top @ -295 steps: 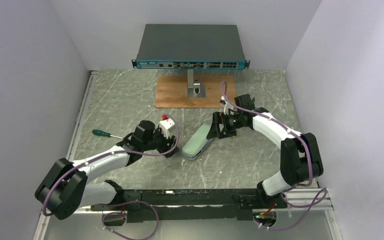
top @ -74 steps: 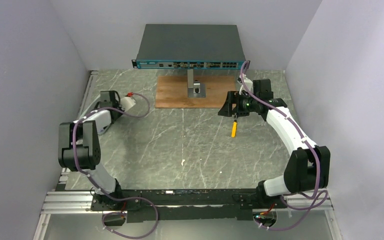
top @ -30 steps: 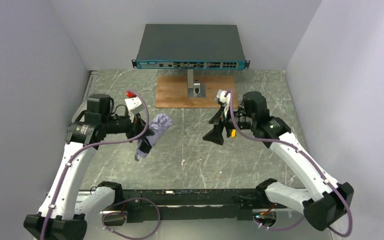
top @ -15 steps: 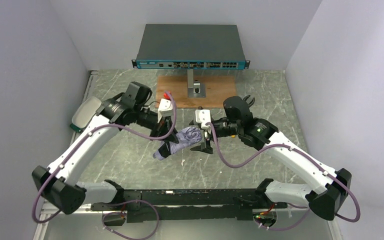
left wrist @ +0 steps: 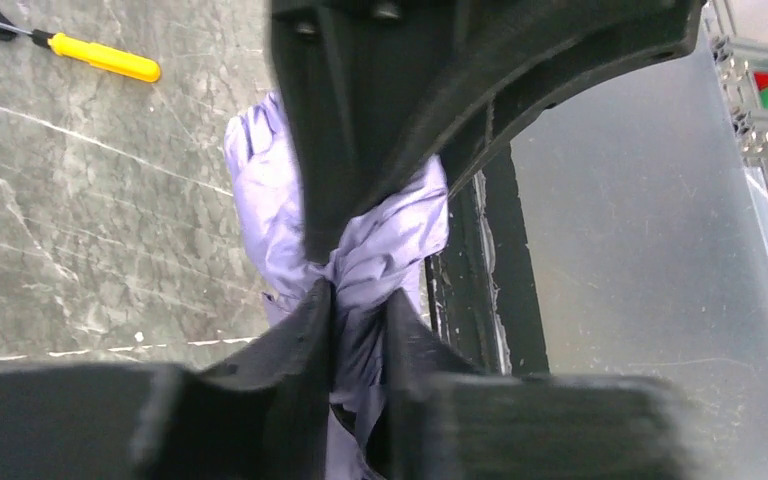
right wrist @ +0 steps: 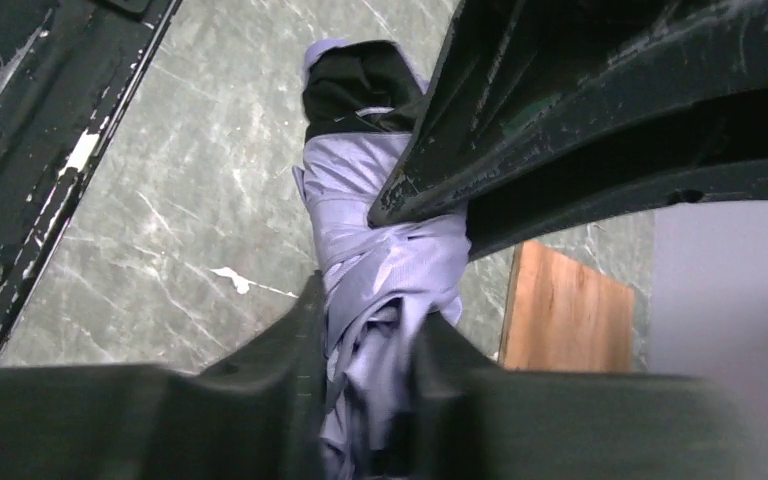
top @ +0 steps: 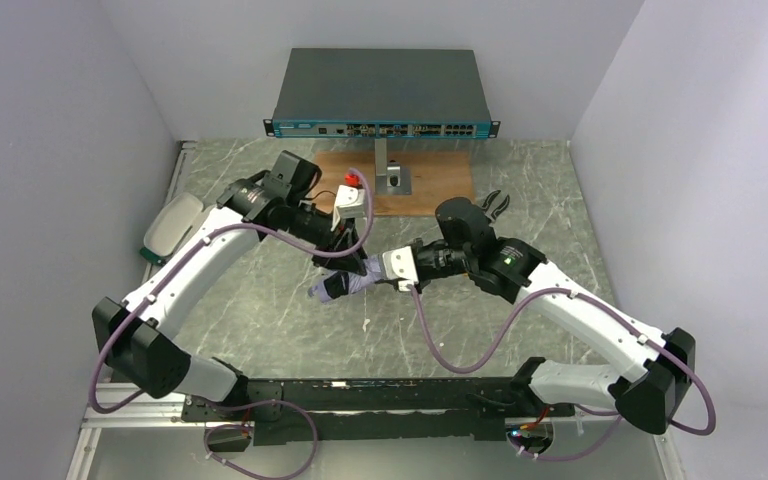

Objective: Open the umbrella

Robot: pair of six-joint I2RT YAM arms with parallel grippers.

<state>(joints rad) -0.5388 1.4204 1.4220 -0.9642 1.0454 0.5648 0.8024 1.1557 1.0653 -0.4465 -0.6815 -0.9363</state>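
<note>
The umbrella (top: pixel 346 283) is folded, a bunched lavender bundle with a black end, held above the table's middle between both arms. My left gripper (top: pixel 349 263) comes in from the upper left. In the left wrist view the left gripper (left wrist: pixel 358 315) is shut on the lavender fabric of the umbrella (left wrist: pixel 260 185). My right gripper (top: pixel 378 277) reaches in from the right. The right wrist view shows the right gripper (right wrist: pixel 370 340) shut on the fabric of the umbrella (right wrist: pixel 360 200), just beside the other gripper's black fingers. Shaft and handle are hidden.
A network switch (top: pixel 380 95) stands at the back, with a wooden board (top: pixel 440 185) and a small metal stand (top: pixel 390 177) in front of it. A pale grey-green case (top: pixel 172 225) lies at the left edge. A yellow-handled screwdriver (left wrist: pixel 100 57) lies on the marble table.
Both arms have closed in on the middle. The right gripper, open half a second ago, has shut on the umbrella beside the left one. The bundle has shifted slightly.
</note>
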